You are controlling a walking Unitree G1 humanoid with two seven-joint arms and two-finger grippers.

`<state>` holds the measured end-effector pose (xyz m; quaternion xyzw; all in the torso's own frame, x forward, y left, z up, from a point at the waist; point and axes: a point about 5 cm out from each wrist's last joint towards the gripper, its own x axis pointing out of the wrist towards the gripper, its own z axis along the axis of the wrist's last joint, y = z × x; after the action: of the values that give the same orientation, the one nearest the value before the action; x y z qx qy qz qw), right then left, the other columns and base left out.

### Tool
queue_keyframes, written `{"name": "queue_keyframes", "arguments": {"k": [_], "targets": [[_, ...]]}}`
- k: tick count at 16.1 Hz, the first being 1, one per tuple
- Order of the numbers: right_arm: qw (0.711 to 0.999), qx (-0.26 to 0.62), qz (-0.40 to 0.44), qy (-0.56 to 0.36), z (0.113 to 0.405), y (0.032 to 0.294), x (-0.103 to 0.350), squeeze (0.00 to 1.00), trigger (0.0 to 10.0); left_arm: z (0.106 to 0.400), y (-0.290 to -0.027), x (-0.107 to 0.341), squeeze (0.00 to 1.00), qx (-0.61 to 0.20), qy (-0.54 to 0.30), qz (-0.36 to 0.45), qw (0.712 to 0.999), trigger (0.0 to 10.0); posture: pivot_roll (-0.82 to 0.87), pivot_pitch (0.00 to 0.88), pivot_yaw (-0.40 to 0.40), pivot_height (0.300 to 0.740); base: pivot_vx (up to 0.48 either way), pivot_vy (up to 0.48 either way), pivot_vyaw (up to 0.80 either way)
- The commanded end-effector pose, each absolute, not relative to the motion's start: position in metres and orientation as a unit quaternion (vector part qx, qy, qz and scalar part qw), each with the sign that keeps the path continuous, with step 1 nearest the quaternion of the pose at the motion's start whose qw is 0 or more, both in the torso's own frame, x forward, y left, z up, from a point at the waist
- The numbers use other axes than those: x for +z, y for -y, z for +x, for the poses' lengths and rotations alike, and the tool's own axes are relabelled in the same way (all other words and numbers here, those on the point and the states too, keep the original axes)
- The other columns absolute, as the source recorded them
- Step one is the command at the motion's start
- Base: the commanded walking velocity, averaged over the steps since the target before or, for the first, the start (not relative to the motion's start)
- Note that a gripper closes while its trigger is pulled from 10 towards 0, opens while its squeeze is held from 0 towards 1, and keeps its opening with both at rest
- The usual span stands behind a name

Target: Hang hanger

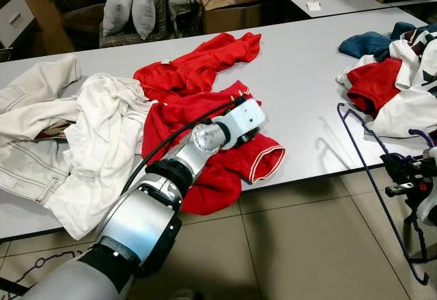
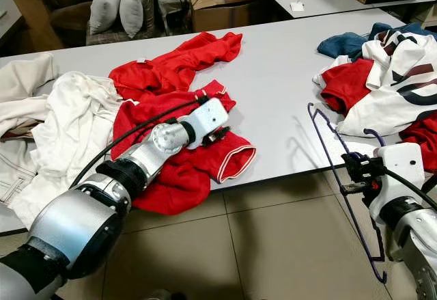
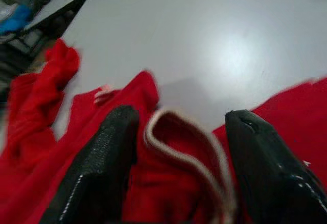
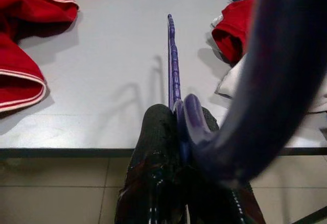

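We see the right gripper (image 2: 355, 173), jaws clamped on the thin purple wire hanger (image 2: 338, 177) standing upright off the grey worktop's (image 2: 273, 88) edge, while the left gripper (image 2: 218, 136), jaws apart, straddles the red garment's (image 2: 177, 170) cuff.

A grey counter (image 1: 300, 88) carries a heap of white clothes (image 1: 75, 136) at the left and a mixed pile of clothes (image 1: 403, 74) at the right. Beyond it, 2 grey cushions (image 1: 130, 7) lean on a chair beside a cardboard box (image 1: 232, 7).
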<state>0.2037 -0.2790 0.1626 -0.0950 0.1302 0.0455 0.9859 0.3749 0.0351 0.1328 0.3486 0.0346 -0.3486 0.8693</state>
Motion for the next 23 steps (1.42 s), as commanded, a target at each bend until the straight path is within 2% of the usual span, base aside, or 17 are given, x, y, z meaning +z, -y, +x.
{"name": "queue_keyframes", "arguments": {"k": [1,2,3,4,19,22,23], "targets": [[0.987,0.052,-0.095,-0.123,0.205,0.274,0.166,0.00,10.0,0.377,-0.045,0.128,0.00,-0.329,-0.047,0.366,0.869,10.0,-0.18,0.000,0.110,0.740,0.000,0.000,0.00],[0.987,0.051,-0.095,-0.122,0.205,0.275,0.167,0.00,10.0,0.378,-0.048,0.128,0.00,-0.320,-0.051,0.366,0.872,7.3,-0.18,0.000,0.110,0.740,0.000,0.000,0.00],[0.987,0.051,-0.095,-0.122,0.204,0.275,0.167,0.00,10.0,0.378,-0.049,0.128,0.00,-0.317,-0.052,0.363,0.875,4.0,-0.18,0.000,0.110,0.740,0.000,0.000,0.00],[0.987,0.050,-0.095,-0.122,0.204,0.275,0.167,0.00,10.0,0.379,-0.050,0.129,0.00,-0.311,-0.053,0.359,0.878,0.0,-0.18,0.000,0.110,0.740,0.000,0.000,0.00],[0.987,0.048,-0.093,-0.121,0.205,0.273,0.166,0.00,10.0,0.385,-0.060,0.136,0.00,-0.291,-0.064,0.311,0.903,0.0,-0.17,0.000,0.119,0.740,0.000,0.000,0.00],[0.987,0.048,-0.093,-0.120,0.205,0.273,0.166,0.00,10.0,0.386,-0.062,0.136,0.00,-0.287,-0.073,0.276,0.914,0.0,-0.18,0.000,0.120,0.740,0.000,0.000,0.00],[0.987,0.048,-0.092,-0.119,0.206,0.273,0.166,0.00,10.0,0.388,-0.064,0.140,0.00,-0.281,-0.080,0.219,0.931,0.0,-0.17,0.000,0.120,0.740,0.000,0.000,0.00]]}}
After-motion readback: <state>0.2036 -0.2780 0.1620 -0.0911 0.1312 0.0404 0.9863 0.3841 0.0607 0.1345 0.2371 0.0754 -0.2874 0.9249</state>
